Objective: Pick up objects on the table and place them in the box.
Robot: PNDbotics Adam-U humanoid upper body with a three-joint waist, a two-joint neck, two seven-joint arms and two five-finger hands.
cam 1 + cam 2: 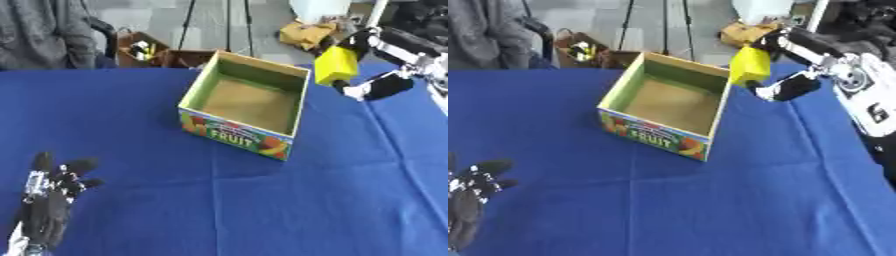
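The right hand (372, 75) enters from the 2 o'clock corner, its fingers and thumb curled around a yellow block (336, 66). The block is held in the air just beside the box's right wall, near its far right corner, and above the blue tablecloth (219, 210). The cardboard box (247, 134) stands open slightly above the middle of the table, toward 12 o'clock; its front panel carries fruit pictures and the word FRUIT, and its brown floor shows nothing inside. The left hand (48, 200) rests at the 7 o'clock corner, well apart from the box, fingers pointing right, relaxed and spread, holding nothing.
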